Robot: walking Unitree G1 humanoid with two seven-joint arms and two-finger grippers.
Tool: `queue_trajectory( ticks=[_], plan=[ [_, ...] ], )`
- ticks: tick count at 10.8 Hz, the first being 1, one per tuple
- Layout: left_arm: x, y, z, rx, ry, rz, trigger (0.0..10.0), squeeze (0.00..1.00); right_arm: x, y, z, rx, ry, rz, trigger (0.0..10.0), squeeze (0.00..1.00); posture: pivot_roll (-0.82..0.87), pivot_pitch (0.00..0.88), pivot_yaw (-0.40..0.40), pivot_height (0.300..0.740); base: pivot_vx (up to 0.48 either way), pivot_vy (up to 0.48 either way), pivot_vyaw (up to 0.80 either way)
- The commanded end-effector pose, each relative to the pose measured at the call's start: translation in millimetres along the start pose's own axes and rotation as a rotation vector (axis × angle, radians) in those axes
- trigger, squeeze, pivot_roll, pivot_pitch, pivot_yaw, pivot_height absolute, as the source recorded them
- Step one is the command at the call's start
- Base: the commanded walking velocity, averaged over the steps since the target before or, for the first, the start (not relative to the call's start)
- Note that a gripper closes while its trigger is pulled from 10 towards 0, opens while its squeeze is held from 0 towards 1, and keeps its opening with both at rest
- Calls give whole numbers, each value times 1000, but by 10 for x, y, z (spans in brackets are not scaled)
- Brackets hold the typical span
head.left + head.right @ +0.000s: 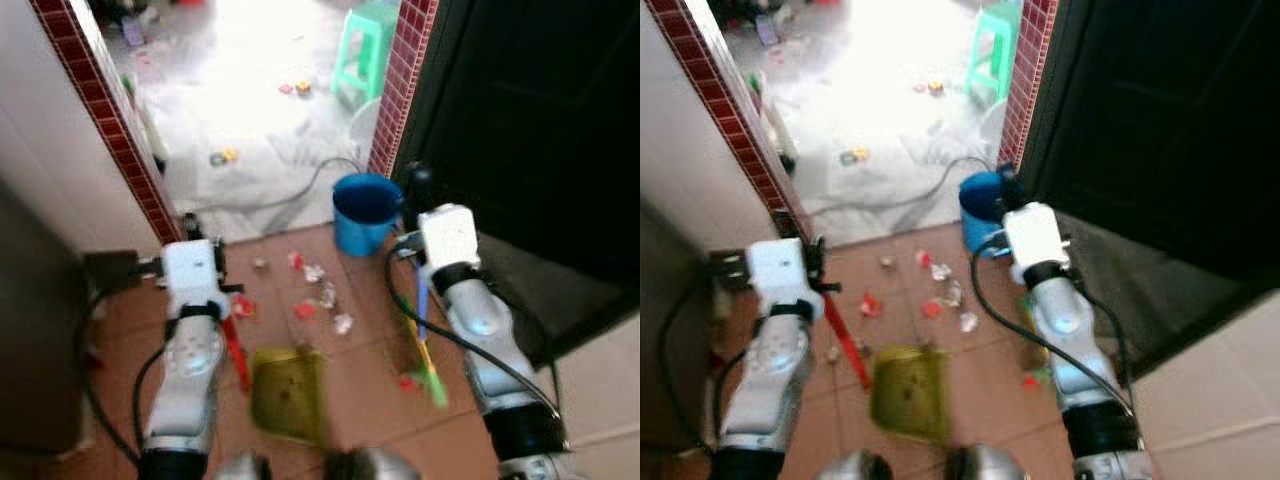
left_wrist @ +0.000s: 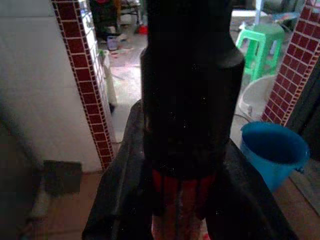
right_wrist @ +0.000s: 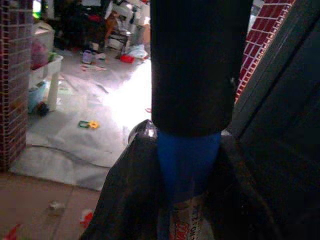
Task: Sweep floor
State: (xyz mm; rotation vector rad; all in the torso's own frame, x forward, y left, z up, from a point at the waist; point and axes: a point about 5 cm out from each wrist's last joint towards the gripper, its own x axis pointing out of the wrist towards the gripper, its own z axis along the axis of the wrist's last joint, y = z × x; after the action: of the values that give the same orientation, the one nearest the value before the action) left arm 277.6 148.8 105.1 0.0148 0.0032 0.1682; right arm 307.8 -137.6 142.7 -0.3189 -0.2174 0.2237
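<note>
My left gripper (image 2: 182,202) is shut on the red handle (image 1: 236,352) of an olive-green dustpan (image 1: 288,392) that rests on the brown tile floor between my arms. My right gripper (image 3: 187,200) is shut on the blue broom handle (image 1: 421,305), just under its black cap (image 3: 195,65). The broom's green bristles (image 1: 436,382) touch the floor by my right arm. Scattered red and white litter (image 1: 320,295) lies just beyond the dustpan, between it and the doorway.
A blue bucket (image 1: 365,212) stands at the doorway's right post (image 1: 400,80). A grey hose (image 1: 290,195) runs across the bright floor beyond, where a green stool (image 1: 365,50) stands. A dark door (image 1: 530,120) is on the right, a wall and dark cabinet (image 1: 30,340) on the left.
</note>
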Motion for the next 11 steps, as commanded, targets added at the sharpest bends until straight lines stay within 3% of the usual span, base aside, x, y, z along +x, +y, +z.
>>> queue_trajectory(
  ticks=[1, 7, 11],
  plan=[
    [15, -7, 90, 24, -46, -2, 10000, 0, 21, -64, 142, -19, -71, -17, 10000, 0, -87, 97, 38, 740, 0, -368, 0],
    [124, 43, 51, 62, -59, 107, 10000, 0, 68, -102, 163, -13, -80, -24, 10000, 0, -89, 88, 30, 740, 0, 0, 0],
    [160, 46, 33, 49, -57, 115, 10000, 0, 85, -81, 165, -20, -73, -24, 10000, 0, -95, 86, 29, 740, 0, 0, 0]
  ],
)
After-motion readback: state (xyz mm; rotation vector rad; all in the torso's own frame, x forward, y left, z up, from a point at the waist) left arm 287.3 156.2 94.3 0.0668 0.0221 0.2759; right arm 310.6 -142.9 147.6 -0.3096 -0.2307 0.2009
